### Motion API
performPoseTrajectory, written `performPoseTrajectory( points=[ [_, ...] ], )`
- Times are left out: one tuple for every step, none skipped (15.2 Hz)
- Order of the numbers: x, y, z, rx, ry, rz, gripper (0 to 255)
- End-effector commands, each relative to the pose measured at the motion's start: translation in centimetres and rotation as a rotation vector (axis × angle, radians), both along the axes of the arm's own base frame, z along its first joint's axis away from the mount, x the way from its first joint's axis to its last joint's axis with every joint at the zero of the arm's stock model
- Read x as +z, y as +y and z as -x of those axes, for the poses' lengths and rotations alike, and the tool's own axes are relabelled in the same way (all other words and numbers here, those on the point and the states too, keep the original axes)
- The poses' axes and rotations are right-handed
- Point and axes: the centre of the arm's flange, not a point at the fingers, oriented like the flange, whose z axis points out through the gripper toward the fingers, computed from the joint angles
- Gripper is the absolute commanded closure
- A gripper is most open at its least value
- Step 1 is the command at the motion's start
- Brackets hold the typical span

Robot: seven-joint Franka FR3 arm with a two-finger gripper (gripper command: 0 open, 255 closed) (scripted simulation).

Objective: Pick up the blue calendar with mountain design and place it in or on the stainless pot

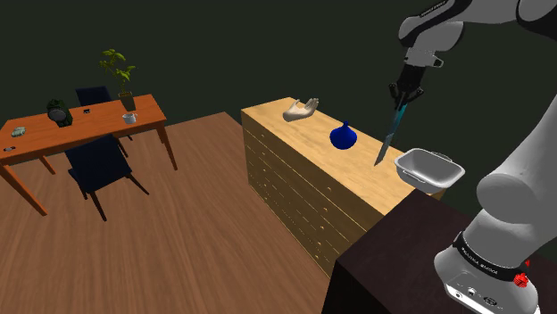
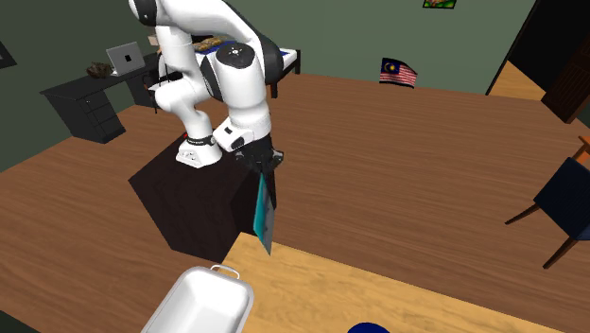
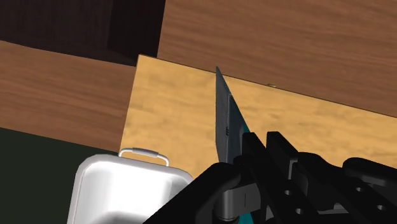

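End effector (image 1: 401, 97) clamped on thin blue calendar (image 1: 391, 134) hanging beneath it over dresser (image 1: 308, 147); white pot (image 1: 428, 168) below, beside.

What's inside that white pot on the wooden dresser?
Just bare pale inner walls show in the pot; nothing lies in it. In the wrist view the gripper covers one corner. The calendar hangs clasped beside it, above the dresser top.

Gripper (image 2: 264, 166) clasped top of blue calendar (image 2: 266, 216); calendar hung edge-on, lower tip at edge of light wooden top (image 2: 407, 293), possibly just clear of it; pale pot (image 2: 203, 301) stood lower left, apart; dark stand (image 2: 184, 203) behind.
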Motion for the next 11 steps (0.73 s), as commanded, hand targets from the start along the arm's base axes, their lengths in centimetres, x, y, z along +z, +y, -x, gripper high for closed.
performPoseTrajectory(
  points=[
    [1.0, -1.7, 1.1, 0.000, 0.000, 0.000, 255],
    [1.6, -2.7, 1.7, 0.000, 0.000, 0.000, 255],
    [2.2, -3.7, 2.4, 0.000, 0.000, 0.000, 255],
    [2.9, -4.7, 3.0, 0.000, 0.000, 0.000, 255],
    [3.5, -5.7, 3.6, 0.000, 0.000, 0.000, 255],
    [4.1, -6.6, 4.2, 0.000, 0.000, 0.000, 255],
    [4.8, -7.6, 4.8, 0.000, 0.000, 0.000, 255],
    [5.4, -8.6, 5.4, 0.000, 0.000, 0.000, 255],
    [6.0, -9.6, 6.0, 0.000, 0.000, 0.000, 255],
    [6.6, -10.6, 6.7, 0.000, 0.000, 0.000, 255],
    [7.3, -11.6, 7.3, 0.000, 0.000, 0.000, 255]
  ],
)
